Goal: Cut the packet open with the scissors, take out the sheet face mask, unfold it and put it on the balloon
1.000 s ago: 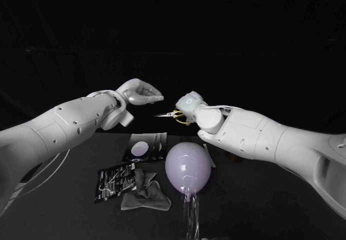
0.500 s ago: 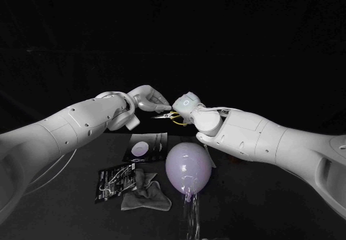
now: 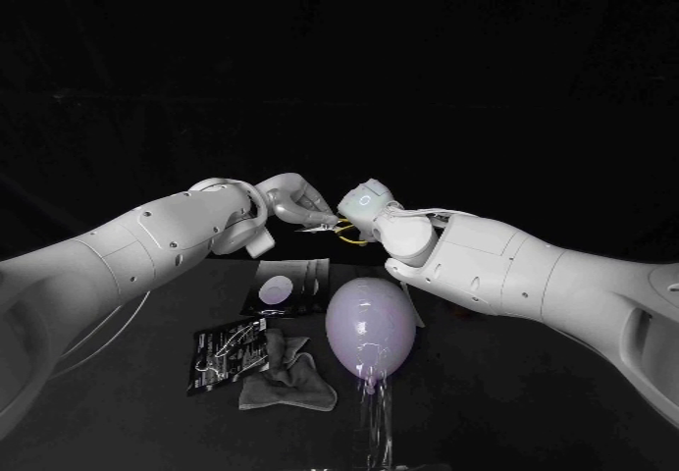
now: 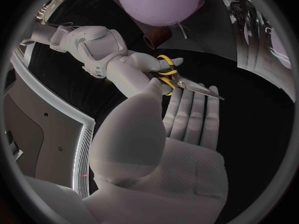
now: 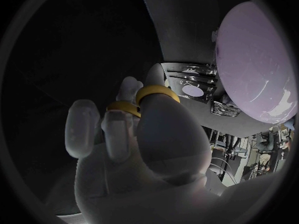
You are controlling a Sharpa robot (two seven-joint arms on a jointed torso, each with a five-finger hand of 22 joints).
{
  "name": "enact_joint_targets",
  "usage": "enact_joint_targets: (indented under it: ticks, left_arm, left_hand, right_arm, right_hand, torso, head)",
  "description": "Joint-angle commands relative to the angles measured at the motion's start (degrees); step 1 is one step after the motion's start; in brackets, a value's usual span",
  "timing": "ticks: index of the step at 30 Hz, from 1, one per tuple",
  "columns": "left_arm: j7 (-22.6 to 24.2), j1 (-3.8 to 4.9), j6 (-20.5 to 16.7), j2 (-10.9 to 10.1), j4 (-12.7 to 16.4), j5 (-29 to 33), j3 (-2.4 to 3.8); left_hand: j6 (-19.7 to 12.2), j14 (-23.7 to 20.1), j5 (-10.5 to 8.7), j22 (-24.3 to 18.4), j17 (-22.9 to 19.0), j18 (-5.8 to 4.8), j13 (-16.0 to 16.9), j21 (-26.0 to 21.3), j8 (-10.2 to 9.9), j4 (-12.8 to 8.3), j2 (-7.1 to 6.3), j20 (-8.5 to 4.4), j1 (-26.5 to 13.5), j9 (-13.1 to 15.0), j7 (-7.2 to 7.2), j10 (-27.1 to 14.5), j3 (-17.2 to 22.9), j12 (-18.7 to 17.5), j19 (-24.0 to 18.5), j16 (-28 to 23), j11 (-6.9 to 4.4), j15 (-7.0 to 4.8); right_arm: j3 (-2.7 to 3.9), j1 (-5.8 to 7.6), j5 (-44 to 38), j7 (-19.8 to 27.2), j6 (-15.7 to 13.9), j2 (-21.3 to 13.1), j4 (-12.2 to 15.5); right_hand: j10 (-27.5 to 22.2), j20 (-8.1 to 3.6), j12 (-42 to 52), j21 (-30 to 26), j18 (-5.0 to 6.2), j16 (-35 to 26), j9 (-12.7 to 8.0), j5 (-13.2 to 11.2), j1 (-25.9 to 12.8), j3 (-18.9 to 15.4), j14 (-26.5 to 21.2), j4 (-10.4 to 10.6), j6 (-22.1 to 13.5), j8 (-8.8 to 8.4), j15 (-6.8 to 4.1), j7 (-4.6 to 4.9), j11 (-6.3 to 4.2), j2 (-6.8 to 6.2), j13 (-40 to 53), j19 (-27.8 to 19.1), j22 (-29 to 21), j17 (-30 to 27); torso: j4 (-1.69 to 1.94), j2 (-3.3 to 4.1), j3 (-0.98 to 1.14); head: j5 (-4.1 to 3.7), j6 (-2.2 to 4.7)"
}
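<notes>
Since a second ago the left robot hand (image 3: 294, 204) has swung across to the right robot hand (image 3: 371, 208), and they meet in the air over the far edge of the tabletop (image 3: 538, 392), which has a brown cylinder on it by the right arm. Below them the pale lilac balloon (image 3: 371, 329) lies mid-tabletop, with a stack of packets (image 3: 287, 287) just beside it and a black packet (image 3: 227, 358) touching a crumpled pale sheet (image 3: 287, 381) nearby. The right fingers hook through the yellow loops of the scissors (image 3: 334, 228), whose blades point at the left fingers (image 4: 187, 114); these lie straight and side by side under the blades, though I cannot tell whether they grip them.
</notes>
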Motion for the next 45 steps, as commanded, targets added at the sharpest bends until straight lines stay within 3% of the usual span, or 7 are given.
enact_joint_targets:
  ticks: [1, 13, 20, 36, 45]
  left_arm:
    - [-1.01, 0.06, 3.18, 0.14, 0.32, -0.44, 0.02]
    - [-1.47, -0.05, 4.23, 0.33, 0.34, -0.43, -0.04]
    - [-1.69, -0.1, 4.3, 0.48, 0.28, -0.26, -0.06]
    - [-2.59, -0.13, 5.23, 0.43, 0.66, 0.03, -0.09]
    - [-2.76, -0.12, 6.08, 0.47, 0.93, 0.04, -0.12]
  left_hand:
    - [0.44, 0.5, -0.07, 0.07, 0.1, 0.73, -0.02, 0.26, 0.27, -0.08, 0.63, -0.08, 0.1, 0.09, -0.02, 0.65, 0.06, 0.02, 0.46, 0.4, 0.03, -0.11]
    - [0.86, 1.96, -0.05, 0.12, 0.39, 0.85, -0.12, 0.89, -0.4, -0.27, 1.94, -0.45, 2.32, -0.18, -0.27, 1.98, 1.91, -0.37, 2.0, 0.71, -0.37, -0.61]
    - [1.04, 2.53, -0.05, 0.17, 0.52, 0.84, -0.14, 1.2, -0.7, -0.14, 1.94, -0.69, 2.98, -0.3, -0.36, 2.52, 2.73, -0.55, 2.69, 0.8, -0.52, -0.79]
    - [0.51, 4.17, -0.08, 0.15, 0.93, 0.8, -0.16, 1.71, -1.84, 0.06, 0.03, -1.31, 3.2, -0.7, -0.23, 4.5, 3.72, -0.74, 4.03, 1.1, -0.76, -1.23]
    - [0.82, 4.34, -0.07, 0.08, 1.01, 0.79, -0.15, 1.69, -1.83, 0.18, -0.11, -1.34, 2.49, -0.67, -0.27, 4.79, 3.66, -0.79, 4.12, 1.05, -0.78, -1.25]
  right_arm:
    - [0.05, 0.13, -1.2, -0.45, -0.06, -0.03, 0.14]
    - [0.05, 0.13, -1.2, -0.38, -1.2, -0.64, 1.78]
    - [0.06, 0.13, -1.21, -0.28, -1.54, -1.04, 2.97]
    - [0.06, 0.13, -1.41, -0.53, -0.67, -1.43, 3.74]
    - [0.06, 0.13, -1.51, -0.58, -1.03, -1.43, 4.13]
  right_hand:
    - [6.88, 0.52, 14.4, -0.04, 0.41, 0.13, 0.0, -0.29, 14.67, 0.02, 4.09, 0.2, 0.0, -0.38, 0.04, 0.31, -3.49, 14.31, 0.02, 0.03, 6.92, 5.47]
    - [6.99, 0.56, 14.52, 0.33, 0.31, 0.25, -0.04, -0.27, 14.8, 0.08, 4.15, 0.21, 0.14, -0.45, 0.04, 0.31, -3.49, 14.37, 0.12, 0.3, 7.15, 5.7]
    - [7.04, 0.58, 14.58, 0.48, 0.27, 0.26, -0.05, -0.27, 14.87, 0.12, 4.16, 0.21, 0.2, -0.47, 0.04, 0.31, -3.49, 14.38, 0.16, 0.42, 7.25, 5.73]
    - [7.13, 0.62, 14.69, 0.56, 0.25, 0.32, -0.06, -0.25, 14.99, 0.18, 4.19, 0.18, 0.29, -0.51, 0.03, 0.3, -3.5, 14.39, 0.25, 0.48, 7.31, 5.83]
    - [7.17, 0.63, 14.69, 0.63, 0.24, 0.37, -0.07, -0.24, 15.05, 0.22, 4.21, 0.17, 0.35, -0.52, 0.03, 0.3, -3.51, 14.4, 0.25, 0.54, 7.36, 5.92]
  torso:
    - [-0.01, 0.0, 0.0]
    - [-0.06, -0.02, 0.03]
    - [0.0, -0.03, 0.04]
    - [0.06, -0.04, -0.03]
    - [0.02, -0.05, -0.02]
  head:
    - [0.03, -0.02]
    - [0.0, 0.12]
    - [-0.06, 0.1]
    - [-0.05, -0.06]
    - [0.0, -0.14]
